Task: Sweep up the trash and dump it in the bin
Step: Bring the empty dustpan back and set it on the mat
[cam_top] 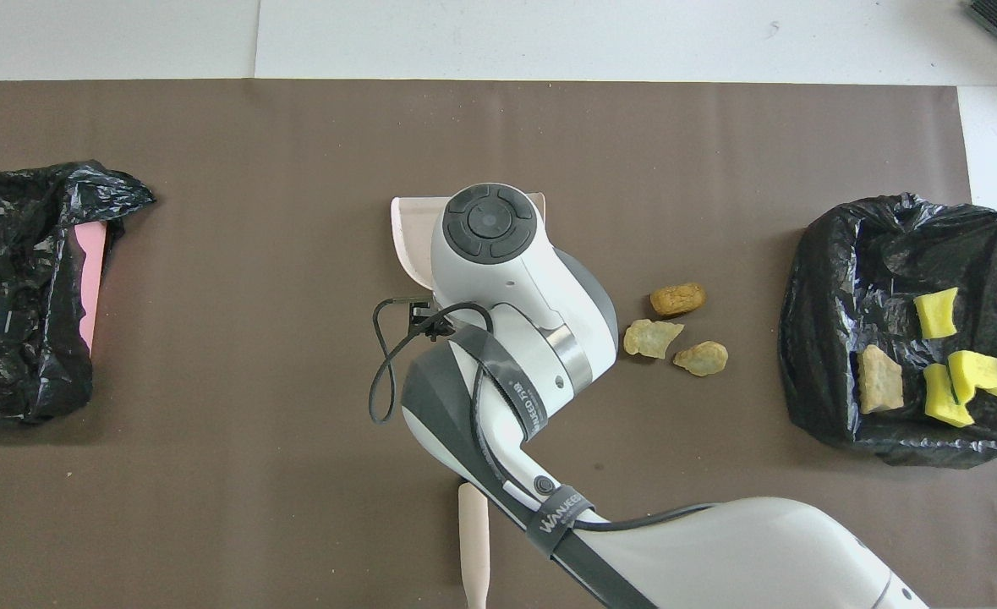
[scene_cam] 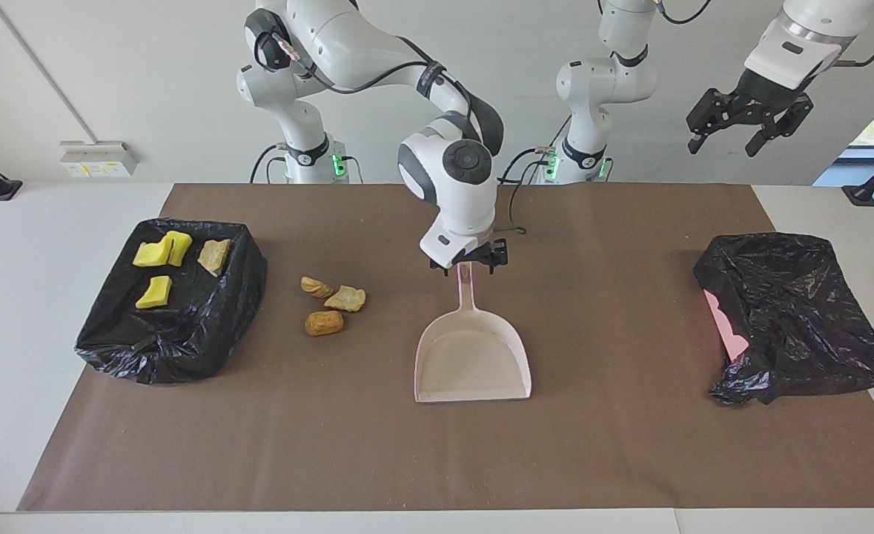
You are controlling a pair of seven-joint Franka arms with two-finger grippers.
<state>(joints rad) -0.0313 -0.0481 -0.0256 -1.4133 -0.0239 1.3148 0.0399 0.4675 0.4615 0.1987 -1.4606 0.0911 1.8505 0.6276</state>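
Right claw (scene_cam: 469, 265) open, holding nothing, just over the dustpan (scene_cam: 472, 360) handle tip; dustpan flat on the tabletop (scene_cam: 437, 460). Trash: three tan pieces (scene_cam: 330, 305) beside the dustpan toward the right arm's end; three yellow chunks (scene_cam: 158, 265) and one tan in the lined bin (scene_cam: 177, 326). Left claw (scene_cam: 746, 119) waits high, open, empty.

You have a brown mat (scene_cam: 437, 460) covering the table, and a second black-bagged pink bin (scene_cam: 792, 319) at the left arm's end.
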